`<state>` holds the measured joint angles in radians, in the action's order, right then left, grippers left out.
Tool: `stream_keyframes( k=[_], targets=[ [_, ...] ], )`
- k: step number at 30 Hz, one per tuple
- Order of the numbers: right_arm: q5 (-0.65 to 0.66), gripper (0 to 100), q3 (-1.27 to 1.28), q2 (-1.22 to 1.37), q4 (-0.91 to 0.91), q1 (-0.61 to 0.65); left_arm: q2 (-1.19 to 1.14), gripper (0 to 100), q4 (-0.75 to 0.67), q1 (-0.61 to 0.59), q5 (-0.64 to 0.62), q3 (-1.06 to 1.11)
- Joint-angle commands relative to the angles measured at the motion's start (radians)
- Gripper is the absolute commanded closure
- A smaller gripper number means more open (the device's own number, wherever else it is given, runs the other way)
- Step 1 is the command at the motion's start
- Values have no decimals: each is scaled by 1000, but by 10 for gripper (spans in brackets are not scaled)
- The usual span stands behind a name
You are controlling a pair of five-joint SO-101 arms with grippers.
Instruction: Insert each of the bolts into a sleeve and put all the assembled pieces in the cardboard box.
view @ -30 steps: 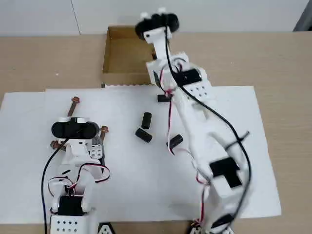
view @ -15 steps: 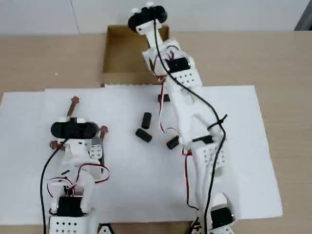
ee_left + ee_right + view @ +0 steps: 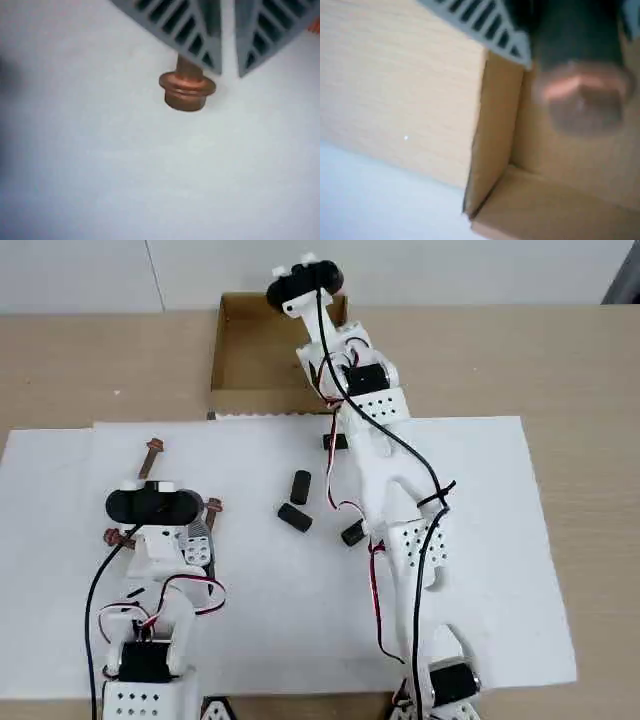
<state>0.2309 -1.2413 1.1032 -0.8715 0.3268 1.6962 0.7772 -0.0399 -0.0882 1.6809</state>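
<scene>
High view: the right arm is stretched from the table's near edge to the cardboard box point(image 3: 236, 352). In the right wrist view the right gripper point(image 3: 575, 40) is seen clamped on an assembled piece point(image 3: 582, 95), a dark sleeve with a coppery bolt head at its end. The piece is carried above the box floor, just inside a corner wall. That placement is judged to suit a release into the box without the wall being struck.

The left gripper point(image 3: 227, 70) is stationed low over the white paper point(image 3: 250, 620). Its jaws are brought nearly together, with a mere slit left between them. A bolt point(image 3: 187, 91) lies just at their tips. Its shank passes behind one finger rather than through the slit, so it is probably not gripped, though the close view leaves this uncertain.

Four sleeves point(image 3: 300, 486) lie loose near the paper's middle, and another bolt point(image 3: 151, 456) lies apart toward the far left. Further assemblies are judged outstanding.
</scene>
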Motion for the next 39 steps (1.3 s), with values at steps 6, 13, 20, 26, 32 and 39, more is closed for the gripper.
stream_keyframes(
  k=[6, 13, 20, 26, 32, 39],
  targets=[
    [5, 908, -78, -36, -13, -1, 12, 994, -23, 5, 3, -2],
    [3, 991, -233, -54, -271, 19, 12, 994, -23, 5, 3, -2],
    [3, 995, -442, -58, -567, 33, 12, 994, -23, 5, 3, -2],
    [3, 995, -440, -93, -805, 59, 12, 994, -23, 5, 3, -2],
    [5, 995, -440, -110, -834, 58, 12, 994, -23, 5, 3, -2],
    [12, 995, -439, -104, -849, 54, 12, 994, -23, 5, 2, -2]
  ],
)
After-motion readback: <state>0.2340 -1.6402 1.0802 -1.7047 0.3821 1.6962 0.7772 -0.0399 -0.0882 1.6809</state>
